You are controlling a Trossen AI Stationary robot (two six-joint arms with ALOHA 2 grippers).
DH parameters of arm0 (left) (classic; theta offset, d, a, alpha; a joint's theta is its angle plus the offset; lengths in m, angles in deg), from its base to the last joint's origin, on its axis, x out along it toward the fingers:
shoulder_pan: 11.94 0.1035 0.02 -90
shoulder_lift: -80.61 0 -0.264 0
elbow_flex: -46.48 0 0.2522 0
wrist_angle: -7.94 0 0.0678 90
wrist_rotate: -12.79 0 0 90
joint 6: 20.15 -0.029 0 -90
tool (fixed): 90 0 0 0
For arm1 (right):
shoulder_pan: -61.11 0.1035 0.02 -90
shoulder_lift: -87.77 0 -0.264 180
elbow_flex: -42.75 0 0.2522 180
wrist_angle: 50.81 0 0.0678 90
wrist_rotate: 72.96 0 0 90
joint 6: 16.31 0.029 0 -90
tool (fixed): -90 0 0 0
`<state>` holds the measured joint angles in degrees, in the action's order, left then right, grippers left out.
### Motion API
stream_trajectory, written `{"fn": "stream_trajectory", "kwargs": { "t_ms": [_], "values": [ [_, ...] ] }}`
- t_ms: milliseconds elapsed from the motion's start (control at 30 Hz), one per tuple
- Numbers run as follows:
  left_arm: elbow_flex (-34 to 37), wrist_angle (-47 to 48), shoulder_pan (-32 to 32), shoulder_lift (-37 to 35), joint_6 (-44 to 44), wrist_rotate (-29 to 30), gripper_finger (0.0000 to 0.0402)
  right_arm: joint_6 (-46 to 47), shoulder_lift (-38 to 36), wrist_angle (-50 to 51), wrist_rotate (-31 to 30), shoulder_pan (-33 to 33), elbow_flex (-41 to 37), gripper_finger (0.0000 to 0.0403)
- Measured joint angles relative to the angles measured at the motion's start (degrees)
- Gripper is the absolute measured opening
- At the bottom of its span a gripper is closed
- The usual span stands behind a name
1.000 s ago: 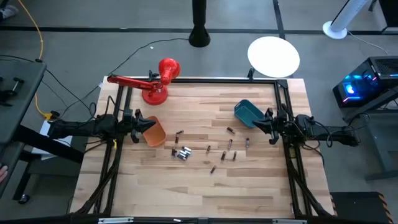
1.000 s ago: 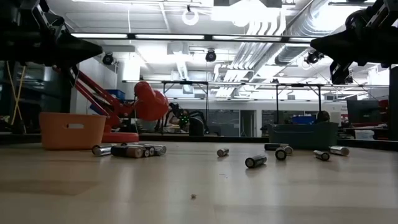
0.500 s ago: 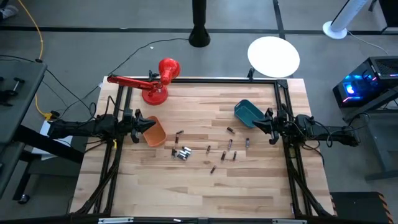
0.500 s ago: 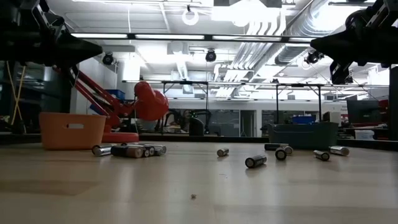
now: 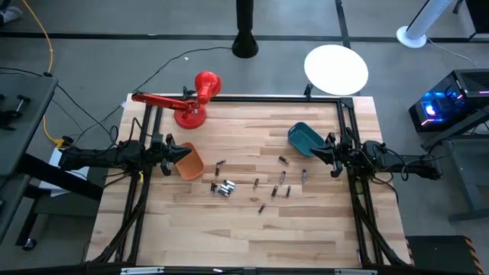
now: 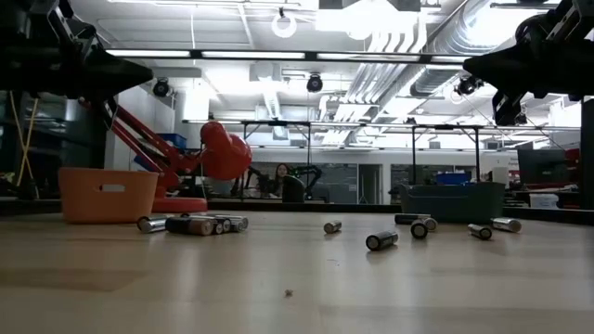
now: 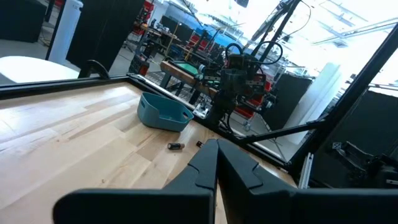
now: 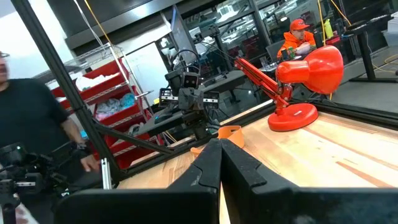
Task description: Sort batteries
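Waiting with left end effector (image 5: 186, 153) and right end effector (image 5: 312, 153) both pressed together, holding nothing | batteries (image 5: 223, 187) lie loose on worktop (image 5: 229, 237) between them | I judge them small, stiff, smooth, rolling easily; pinch across the middle.

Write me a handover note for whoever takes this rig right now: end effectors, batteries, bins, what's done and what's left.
Left end effector: shut, empty, raised beside the orange bin.
Right end effector: shut, empty, raised beside the teal bin.
Batteries: all loose on the table between the bins, a cluster nearer the orange bin, others scattered toward the teal.
Done: nothing visibly sorted.
Left: every battery.
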<state>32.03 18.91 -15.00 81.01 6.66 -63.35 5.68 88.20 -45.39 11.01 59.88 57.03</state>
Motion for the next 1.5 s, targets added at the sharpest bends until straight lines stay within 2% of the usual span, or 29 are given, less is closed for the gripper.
{"fn": "stream_trajectory", "kwargs": {
  "t_ms": [867,1000,1067,1167,1300,1400,1500],
  "values": [
    [0.0,-0.1,0.0,0.0,0.1,0.0,0.0000,0.0,0.0,0.0,0.0,0.0,0.0,0.0000],
    [0.0,-2.2,0.0,0.0,0.6,1.5,0.0000,0.0,0.0,0.0,0.0,0.0,0.0,0.0000],
    [0.0,-5.0,0.0,0.0,2.9,3.8,0.0000,0.0,0.0,0.0,0.0,0.0,0.0,0.0000],
    [0.0,-10.7,0.0,0.5,11.0,6.8,0.0000,0.0,0.0,0.0,0.0,0.0,0.0,0.0000],
    [0.0,-25.4,-0.2,4.9,15.4,6.8,0.0000,0.0,0.0,0.0,0.0,0.0,0.0,0.0000],
    [-2.6,-35.3,-1.0,11.2,14.1,6.7,0.0000,0.0,0.0,0.0,0.0,0.0,0.0,0.0000],
    [-10.9,-35.6,-2.6,17.8,7.9,5.6,0.0000,0.0,0.0,0.0,0.0,0.0,0.0,0.0000]
  ]
}}
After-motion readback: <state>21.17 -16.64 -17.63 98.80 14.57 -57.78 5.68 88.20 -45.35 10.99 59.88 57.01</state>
